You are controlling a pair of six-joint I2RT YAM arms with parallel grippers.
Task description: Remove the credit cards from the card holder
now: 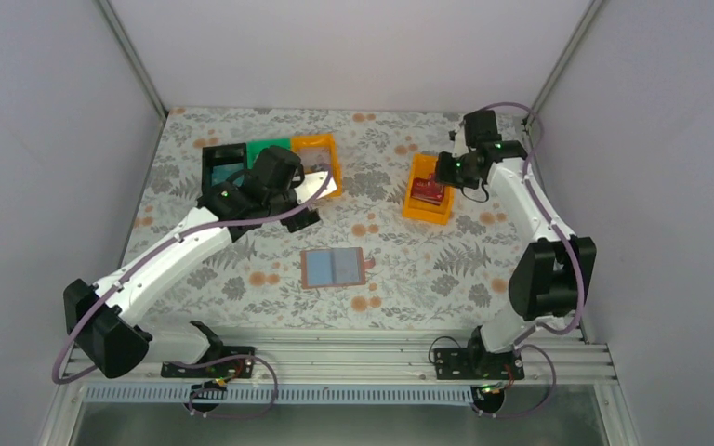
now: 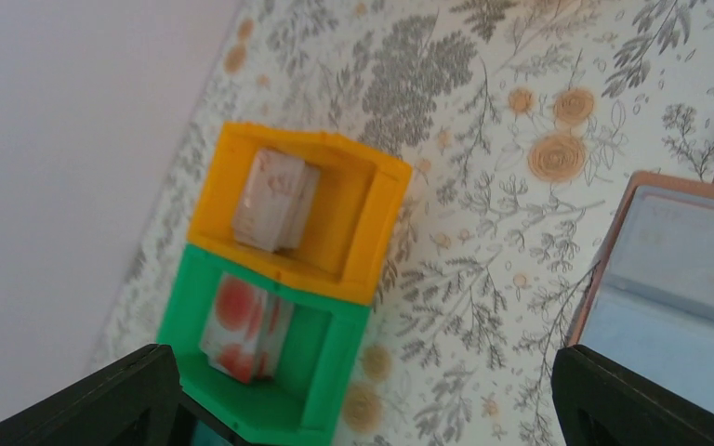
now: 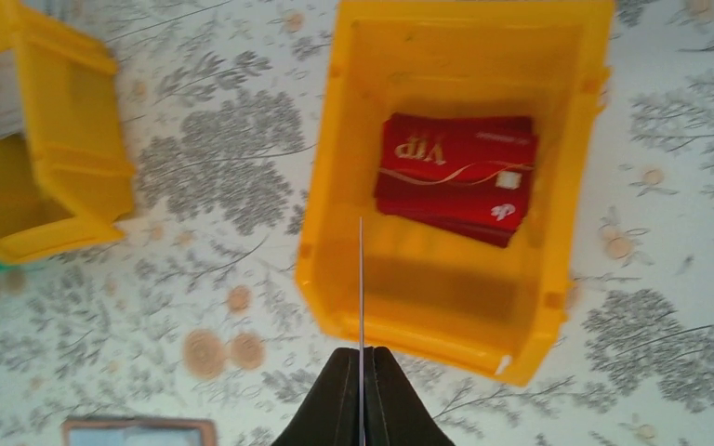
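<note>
The card holder [image 1: 335,268] lies open at mid-table, pale blue sleeves up; its edge also shows in the left wrist view [image 2: 679,279] and the right wrist view [image 3: 139,432]. My right gripper [image 3: 361,358] is shut on a thin credit card [image 3: 361,279] seen edge-on, held over the near rim of the right orange bin [image 3: 539,307]. Dark red credit cards [image 3: 456,177] lie inside that bin. My left gripper [image 2: 363,362] hangs open and holds nothing, above the back-left bins. A whitish-pink card stack [image 2: 274,200] sits in the orange bin [image 2: 372,232].
A black bin [image 1: 223,160], a green bin [image 1: 265,147] and an orange bin [image 1: 321,149] stand in a row at the back left. White cards with orange circles [image 2: 242,325] fill the green bin [image 2: 335,362]. The right orange bin [image 1: 425,209] stands alone at the back right.
</note>
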